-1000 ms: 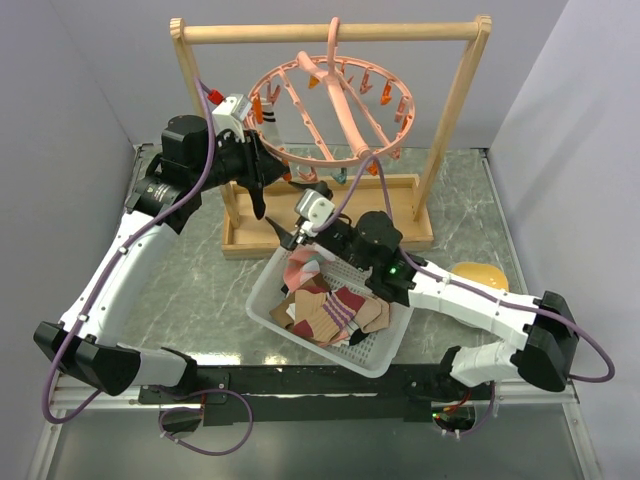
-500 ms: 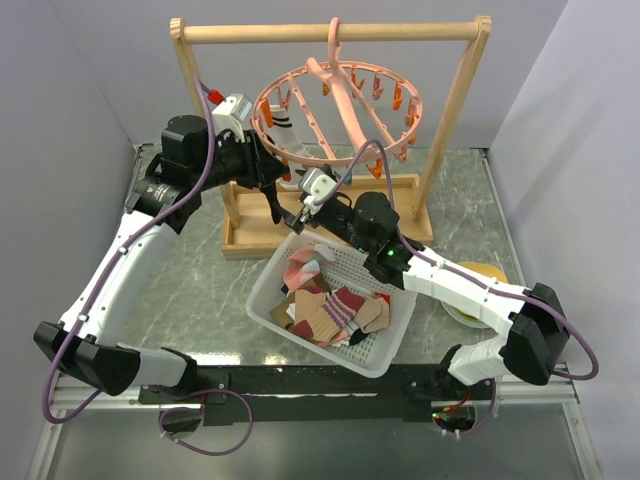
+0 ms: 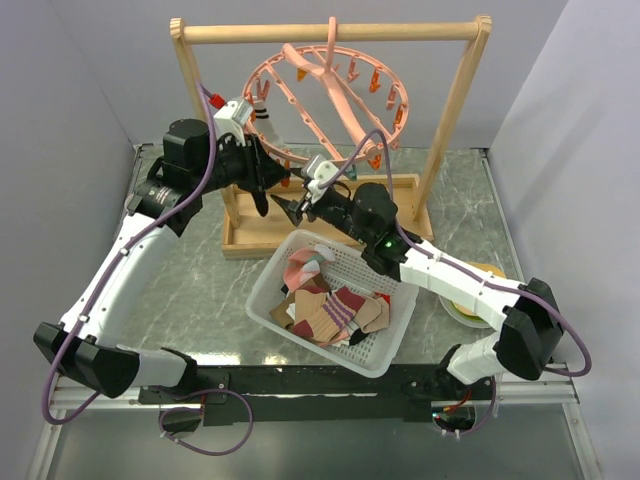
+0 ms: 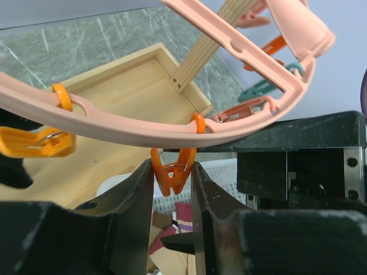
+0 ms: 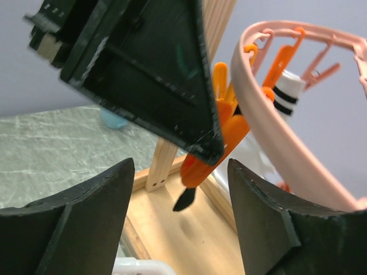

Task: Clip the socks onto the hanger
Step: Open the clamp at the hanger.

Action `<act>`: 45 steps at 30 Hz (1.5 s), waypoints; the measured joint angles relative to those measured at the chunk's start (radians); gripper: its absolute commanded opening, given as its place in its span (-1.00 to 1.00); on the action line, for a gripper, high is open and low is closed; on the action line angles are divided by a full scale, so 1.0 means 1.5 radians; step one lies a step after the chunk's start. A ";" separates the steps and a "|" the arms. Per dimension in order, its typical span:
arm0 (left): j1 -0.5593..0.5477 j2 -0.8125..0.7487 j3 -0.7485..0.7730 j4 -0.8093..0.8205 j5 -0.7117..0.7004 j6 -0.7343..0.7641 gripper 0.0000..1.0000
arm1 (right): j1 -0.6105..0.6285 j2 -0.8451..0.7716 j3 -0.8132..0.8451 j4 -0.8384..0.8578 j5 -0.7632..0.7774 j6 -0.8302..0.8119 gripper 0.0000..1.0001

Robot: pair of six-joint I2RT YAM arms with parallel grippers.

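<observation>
The salmon-pink ring hanger [image 3: 338, 92] hangs tilted from the wooden rail. It also shows in the left wrist view [image 4: 143, 129] and the right wrist view [image 5: 269, 132]. My left gripper [image 3: 262, 190] is shut on an orange clip [image 4: 172, 169] that dangles from the ring's near edge. A small black tip [image 5: 184, 199] pokes out below that clip [image 5: 226, 140]; I cannot tell what it is. My right gripper [image 3: 285, 207] is open and empty, just below and right of the clip. A white sock with black stripes [image 5: 285, 94] hangs on the ring. Several socks [image 3: 325, 305] lie in the basket.
The white mesh basket [image 3: 262, 290] sits in front of the wooden rack's tray base [image 3: 250, 240]. The rack's posts and top rail [image 3: 400, 32] frame the hanger. A bowl with something yellow [image 3: 480, 275] sits at the right, by the right arm.
The right gripper has shifted only a little, staying just under the left gripper. The hanger ring has tilted, its left side lifting. The left gripper has stayed on the ring's edge.
</observation>
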 measured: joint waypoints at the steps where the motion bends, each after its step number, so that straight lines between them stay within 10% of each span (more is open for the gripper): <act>1: 0.000 0.000 -0.002 0.001 0.003 -0.001 -0.98 | -0.002 0.003 0.003 0.000 -0.001 0.006 0.41; 24: 0.000 0.000 -0.011 0.020 0.012 -0.012 -0.98 | -0.021 0.038 0.024 0.005 0.003 0.090 -0.11; 37: -0.004 0.008 -0.010 0.029 0.013 -0.009 -0.88 | -0.031 0.029 0.002 0.006 0.015 0.124 -0.78; 45: -0.011 0.028 0.001 0.019 0.013 0.008 -0.11 | -0.039 0.025 -0.012 0.006 0.028 0.122 -0.90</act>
